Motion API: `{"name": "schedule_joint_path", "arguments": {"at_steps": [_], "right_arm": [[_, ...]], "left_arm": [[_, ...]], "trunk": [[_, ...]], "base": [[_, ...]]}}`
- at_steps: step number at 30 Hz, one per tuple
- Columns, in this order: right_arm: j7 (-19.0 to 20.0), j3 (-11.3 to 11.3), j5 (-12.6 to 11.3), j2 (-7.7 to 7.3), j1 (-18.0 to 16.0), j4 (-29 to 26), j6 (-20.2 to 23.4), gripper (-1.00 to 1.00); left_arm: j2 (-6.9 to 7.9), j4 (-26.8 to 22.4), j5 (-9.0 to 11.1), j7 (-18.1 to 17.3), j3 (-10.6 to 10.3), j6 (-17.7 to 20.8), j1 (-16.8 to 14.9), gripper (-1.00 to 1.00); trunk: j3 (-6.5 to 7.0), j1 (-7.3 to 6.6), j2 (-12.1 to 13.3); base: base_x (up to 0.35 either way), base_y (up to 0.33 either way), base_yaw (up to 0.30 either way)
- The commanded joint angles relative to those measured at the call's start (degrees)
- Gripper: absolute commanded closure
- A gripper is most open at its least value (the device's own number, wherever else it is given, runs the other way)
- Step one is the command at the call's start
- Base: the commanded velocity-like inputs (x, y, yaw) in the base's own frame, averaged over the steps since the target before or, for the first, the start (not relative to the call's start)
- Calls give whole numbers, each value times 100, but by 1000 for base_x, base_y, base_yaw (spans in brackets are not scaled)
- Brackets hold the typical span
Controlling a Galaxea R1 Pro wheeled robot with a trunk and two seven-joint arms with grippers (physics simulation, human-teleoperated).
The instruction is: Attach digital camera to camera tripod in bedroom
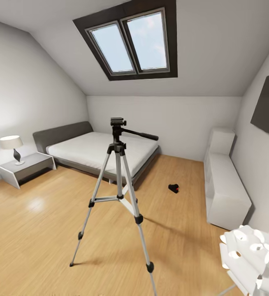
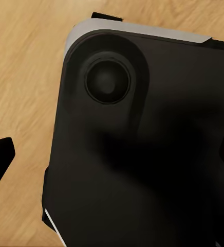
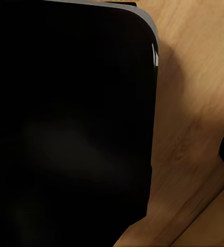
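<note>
- Standing in the bedroom, I see the tripod (image 1: 119,193) upright on the wood floor (image 1: 35,230) close in front of me, and the camera (image 1: 174,188) lying on the floor further off to the right, between the foot of the bed (image 1: 105,152) and the white cabinet (image 1: 225,185).
- Fingers: in both wrist views I make out only dark slivers at the frame edges over the robot's own black base (image 2: 143,170), so I cannot tell whether either pair is open or closed; neither seems to be holding anything.
- Risk, driving over: the tripod stands between me and the camera, and its splayed legs reach wide; clipping one with my base would likely topple it.
- Risk, picking up: the camera is small and low, so a deep reach could nudge it away or grip it by the lens.
- Risk, turning: the white paper-like lamp (image 1: 249,255) at near right sits close to my right side and could be knocked.
- Writing: no brand, label or lettering is readable on anything; the camera is too small to judge.
</note>
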Motion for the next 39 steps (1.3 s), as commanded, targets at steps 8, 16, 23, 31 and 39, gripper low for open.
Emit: {"name": "schedule_joint_path", "arguments": {"at_steps": [8, 16, 23, 31, 39], "right_arm": [[-1, 4, 6, 5, -3, 4, -18, -100], [5, 4, 6, 0, -3, 4, -17, -100], [2, 4, 1, 4, -3, 4, -19, -100], [6, 4, 17, 0, -3, -13, -18, -100], [7, 9, 38, 0, -2, -22, -18, -100]], "left_arm": [[-1, -10, 34, -1, 3, -5, 3, -100], [-1, -10, 28, -6, -2, -5, 3, -100], [-1, -10, 27, -2, -5, -5, 3, -100], [-1, -10, 27, -1, 1, -5, 3, -100], [-1, -10, 27, -1, 3, -5, 3, -100]], "trunk": [[-4, 0, -2], [-4, 0, -2], [-4, 0, -2], [-4, 0, -2], [-4, 0, -2]], "base": [[0, 0, 276], [0, 0, 118], [0, 0, 22], [0, 0, 2], [0, 0, 0]]}}
